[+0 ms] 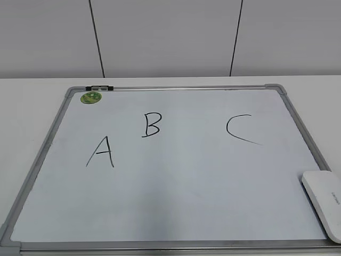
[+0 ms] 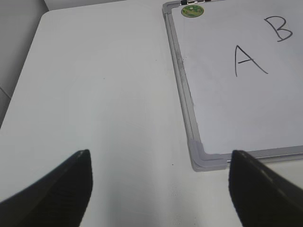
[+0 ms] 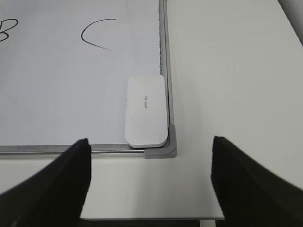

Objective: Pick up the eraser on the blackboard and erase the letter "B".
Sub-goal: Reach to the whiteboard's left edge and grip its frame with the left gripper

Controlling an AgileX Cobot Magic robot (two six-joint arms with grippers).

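Note:
The blackboard (image 1: 181, 213) is a white board with a grey frame, lying flat on the table. The black letter "B" (image 1: 152, 125) stands between an "A" (image 1: 101, 152) and a "C" (image 1: 242, 129). The white eraser (image 1: 324, 201) lies on the board's near right corner, also in the right wrist view (image 3: 146, 110). My right gripper (image 3: 149, 182) is open and empty, over the table just in front of that corner. My left gripper (image 2: 160, 189) is open and empty, over the bare table left of the board's near left corner (image 2: 203, 158). Neither gripper shows in the exterior view.
A small green round sticker (image 1: 91, 97) and a black clip (image 1: 99, 87) sit at the board's far left corner. The white table's front edge (image 3: 151, 217) lies just below my right gripper. A grey wall stands behind the table.

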